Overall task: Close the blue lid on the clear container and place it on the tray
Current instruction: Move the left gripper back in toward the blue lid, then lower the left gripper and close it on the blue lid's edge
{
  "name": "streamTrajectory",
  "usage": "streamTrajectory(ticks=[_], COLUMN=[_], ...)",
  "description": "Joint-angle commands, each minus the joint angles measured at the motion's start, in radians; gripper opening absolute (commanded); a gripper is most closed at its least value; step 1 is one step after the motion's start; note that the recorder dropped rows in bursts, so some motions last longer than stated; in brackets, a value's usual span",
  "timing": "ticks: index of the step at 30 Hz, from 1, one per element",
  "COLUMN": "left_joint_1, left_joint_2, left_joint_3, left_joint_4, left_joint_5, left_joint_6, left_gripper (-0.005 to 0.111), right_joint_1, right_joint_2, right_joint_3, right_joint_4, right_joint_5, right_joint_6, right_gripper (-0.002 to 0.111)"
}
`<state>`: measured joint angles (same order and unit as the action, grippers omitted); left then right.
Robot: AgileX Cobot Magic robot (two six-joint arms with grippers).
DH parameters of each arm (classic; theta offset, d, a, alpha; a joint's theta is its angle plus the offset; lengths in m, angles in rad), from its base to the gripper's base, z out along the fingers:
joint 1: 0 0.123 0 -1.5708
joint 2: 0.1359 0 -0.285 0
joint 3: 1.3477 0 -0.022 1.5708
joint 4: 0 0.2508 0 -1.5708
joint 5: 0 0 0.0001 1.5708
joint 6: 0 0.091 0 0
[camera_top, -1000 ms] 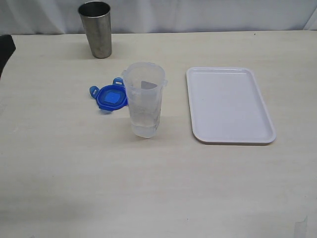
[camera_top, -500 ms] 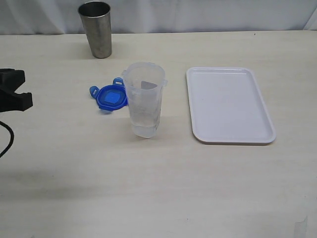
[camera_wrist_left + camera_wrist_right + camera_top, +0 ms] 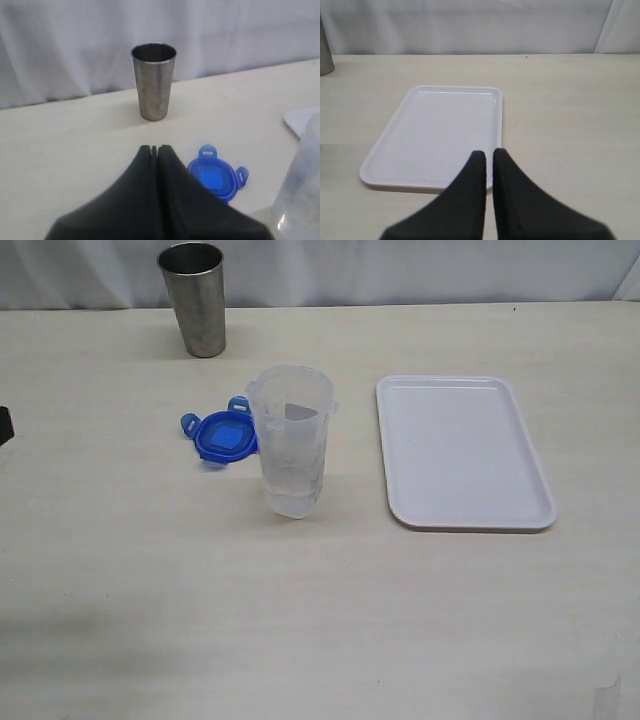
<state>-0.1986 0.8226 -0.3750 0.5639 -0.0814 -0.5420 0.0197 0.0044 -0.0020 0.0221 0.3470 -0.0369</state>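
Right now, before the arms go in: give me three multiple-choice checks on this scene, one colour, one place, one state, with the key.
1. What colour is the tray?
A. white
B. blue
C. grey

2. Where does the blue lid lie?
A. on the tray
B. on the table, next to the clear container
C. snapped onto the container's rim

3. What state is the clear container in?
A. upright with its lid on
B. upright with its top open
C. tipped on its side

Key:
1 A, since the exterior and right wrist views both show a white tray.
2 B, since the lid lies flat on the tabletop close to the container, on the side away from the tray.
3 B, since the container stands on its base and its rim is uncovered.
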Motion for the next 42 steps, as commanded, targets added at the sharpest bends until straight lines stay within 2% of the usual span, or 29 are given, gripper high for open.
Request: streamTrajectory(ticks=[1,4,6,8,13,22,26,28,32,35,42], left_joint_1=[0.001,0.001,0.001,0.001,0.001,0.001,0.001,0.001,0.001,0.001,0.001], left_joint_2=[-0.061,-0.075,-0.075,-0.075,-0.073,-0.073,-0.073,-0.066,0.030,0.168,0.492], left_joint_3=[0.001,0.001,0.001,0.001,0.001,0.001,0.001,-0.001,-0.062,-0.144,-0.381], left_joint_4=[-0.242,-0.451,-0.651,-0.706,-0.760,-0.756,-0.738,-0.744,-0.740,-0.732,-0.723], left_joint_5=[-0.006,0.010,0.041,0.059,0.066,0.088,-0.028,-0.041,0.071,0.164,0.382], left_joint_6=[0.171,0.278,0.429,0.558,0.597,0.597,0.593,0.565,0.530,0.548,0.595], left_gripper=[0.000,0.000,0.000,0.000,0.000,0.000,0.000,0.000,0.001,0.010,0.043], right_joint_1=[-0.006,-0.006,-0.006,-0.006,-0.006,-0.006,-0.006,-0.006,-0.006,-0.006,-0.006], right_joint_2=[-0.004,-0.004,-0.004,-0.004,-0.004,-0.004,-0.004,-0.004,-0.004,-0.004,-0.004], right_joint_3=[0.002,0.002,0.002,0.002,0.002,0.002,0.002,0.002,0.002,0.002,0.002], right_joint_4=[-0.008,-0.008,-0.008,-0.008,-0.008,-0.008,-0.008,-0.008,-0.008,-0.008,-0.008], right_joint_5=[-0.002,-0.002,-0.002,-0.002,-0.002,-0.002,-0.002,-0.002,-0.002,-0.002,-0.002], right_joint_6=[0.000,0.000,0.000,0.000,0.000,0.000,0.000,0.000,0.000,0.000,0.000], right_gripper=[0.005,0.005,0.005,0.005,0.005,0.005,0.005,0.005,0.005,0.005,0.005])
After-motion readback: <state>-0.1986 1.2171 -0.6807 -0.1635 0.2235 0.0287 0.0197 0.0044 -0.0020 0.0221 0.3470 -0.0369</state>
